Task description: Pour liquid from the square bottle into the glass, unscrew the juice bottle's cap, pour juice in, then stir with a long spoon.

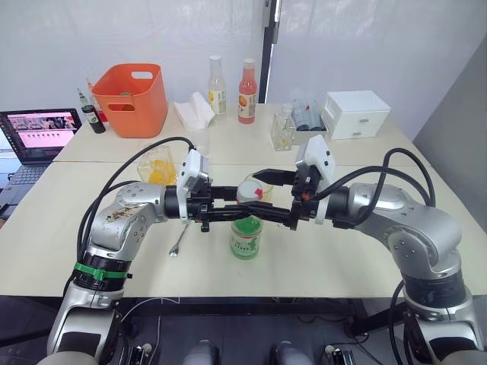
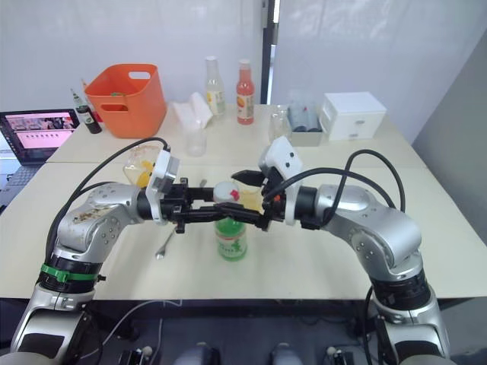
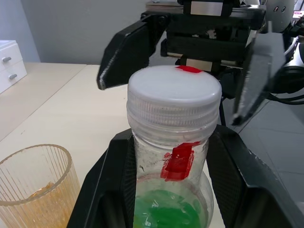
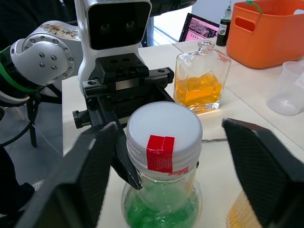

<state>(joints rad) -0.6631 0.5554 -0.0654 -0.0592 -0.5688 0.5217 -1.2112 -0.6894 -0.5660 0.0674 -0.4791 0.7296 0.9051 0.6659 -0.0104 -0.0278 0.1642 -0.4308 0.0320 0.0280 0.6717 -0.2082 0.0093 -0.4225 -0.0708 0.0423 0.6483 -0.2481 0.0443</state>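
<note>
The juice bottle [image 1: 246,237], holding green liquid, stands upright at the table's middle under a white cap [image 4: 164,124] marked with red tape. My left gripper [image 3: 175,190] is shut on its neck just below the cap. My right gripper [image 4: 166,156] is open, one finger on each side of the cap and neither touching it. The ribbed glass [image 3: 35,190] with orange liquid stands just behind the bottle. Behind my left arm is the square bottle [image 4: 199,85], part full of orange liquid. The long spoon [image 1: 179,237] lies on the table below my left gripper.
At the back stand an orange basket [image 1: 137,99], two tall bottles [image 1: 247,91], a clear plastic cup [image 1: 199,141], crumpled tissue [image 1: 194,110] and a white drawer box [image 1: 356,114]. A laptop [image 1: 38,133] and small dark bottles [image 1: 91,114] are at the far left.
</note>
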